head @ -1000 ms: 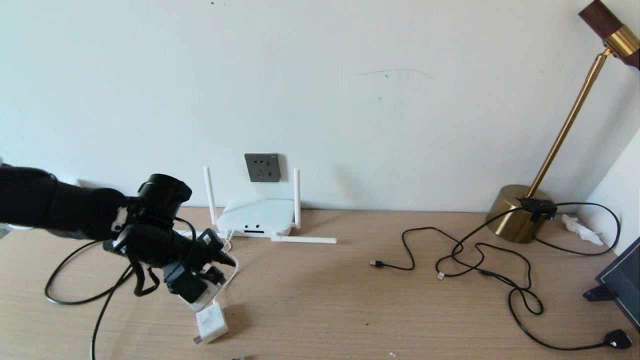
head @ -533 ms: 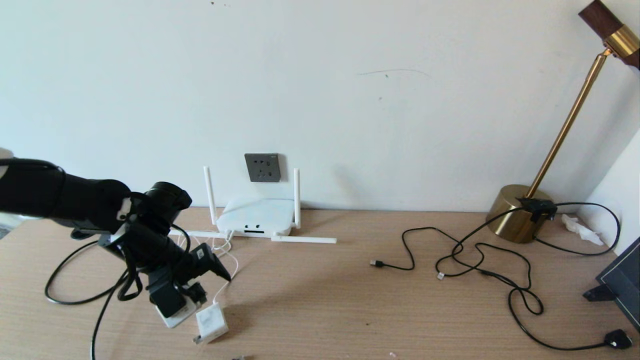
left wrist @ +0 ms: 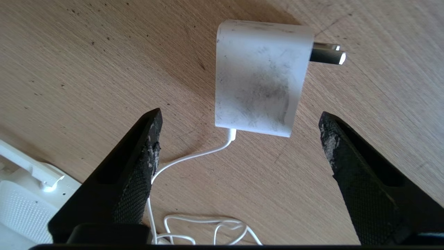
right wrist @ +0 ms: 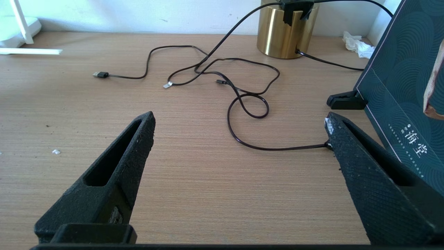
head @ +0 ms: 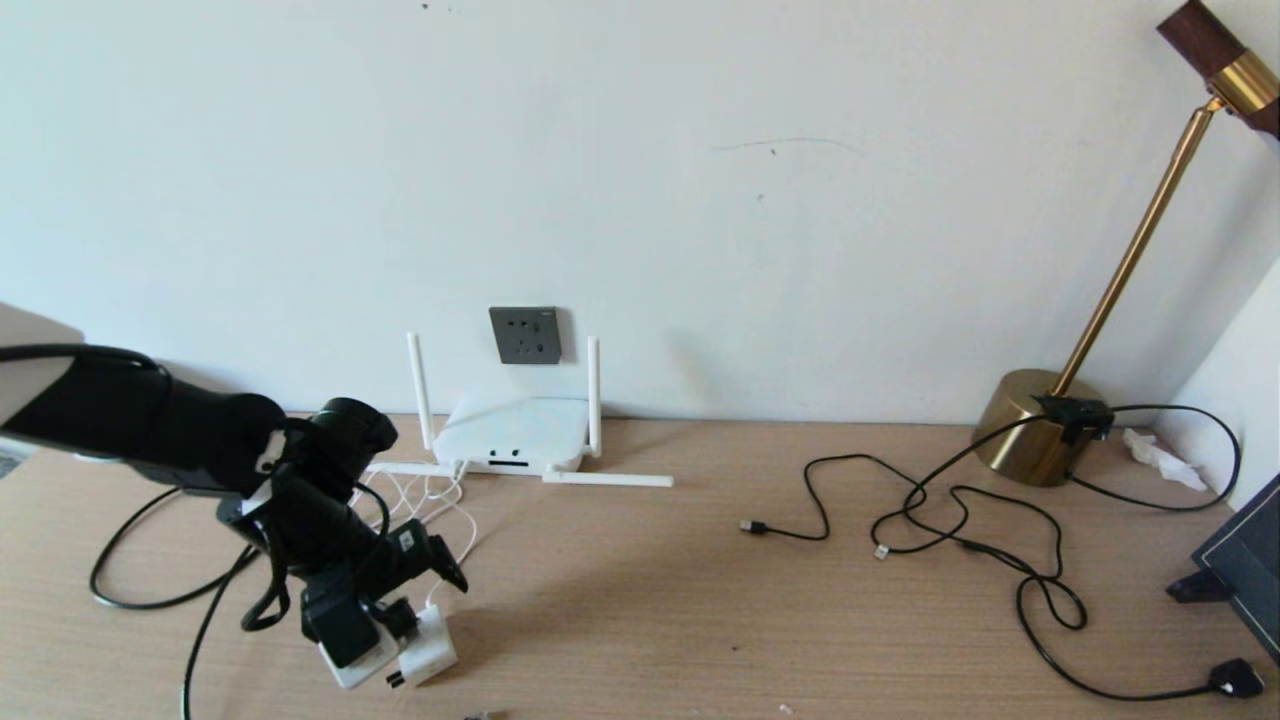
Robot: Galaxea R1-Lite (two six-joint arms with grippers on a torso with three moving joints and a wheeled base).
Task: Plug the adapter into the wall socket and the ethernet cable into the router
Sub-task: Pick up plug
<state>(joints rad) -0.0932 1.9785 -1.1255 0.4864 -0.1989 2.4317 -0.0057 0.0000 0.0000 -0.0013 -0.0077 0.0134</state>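
Left gripper [left wrist: 239, 139] spread wide over the adapter [left wrist: 258, 78] on the wooden table [head: 700, 600].

The left wrist view shows the adapter lying free between the parted fingers [left wrist: 138, 163], prongs pointing right, its white cord [left wrist: 194, 156] trailing back; in the head view, at the lower left, the block is half hidden behind the downward-angled left arm, and contact cannot be judged there. The right gripper [right wrist: 239, 128] is seen only in its own view, released, facing black cables [right wrist: 242, 100]. The wall socket [head: 524, 334] sits above the router [head: 515, 435], possibly unplugged.
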